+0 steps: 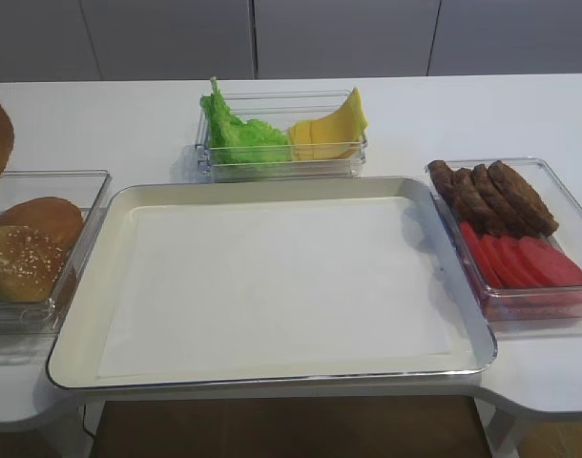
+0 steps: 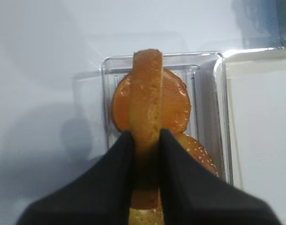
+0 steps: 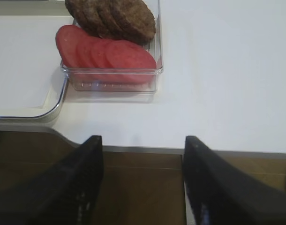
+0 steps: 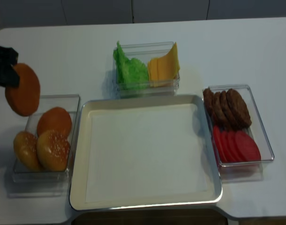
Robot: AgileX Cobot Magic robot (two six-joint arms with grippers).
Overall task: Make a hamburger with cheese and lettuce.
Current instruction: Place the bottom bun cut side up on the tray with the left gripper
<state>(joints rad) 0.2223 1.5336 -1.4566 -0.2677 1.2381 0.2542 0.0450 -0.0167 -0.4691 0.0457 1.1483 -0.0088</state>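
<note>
You are looking at a white desk [image 1: 482, 114] against pale grey cabinet fronts, with a paper-lined metal tray [image 1: 76, 315] sitting in the middle. Behind it a clear bin is holding the lettuce [image 1: 239, 134] on the left and the cheese [image 1: 331, 129] on the right. A bin at the right is carrying beef patties [image 1: 491, 196] and tomato slices [image 1: 520, 262]; spare buns [image 1: 29, 248] are waiting in the bin at the left.

In the right wrist view your right gripper [image 3: 143, 183] is hanging spread and empty off the desk's front edge, near the tomato bin.

In the left wrist view your left gripper [image 2: 146, 145] is pinching the bun half [image 2: 147, 112] on edge, above the bun bin [image 2: 213, 58].

The second overhead view is showing that bun half hanging in the air left of the tray, above the bin's far end.

You are holding a soft bun by its faces, so it is likely to swing or slip during the carry, and it could land crust-up or on the tray's rim if you are releasing it tilted.
</note>
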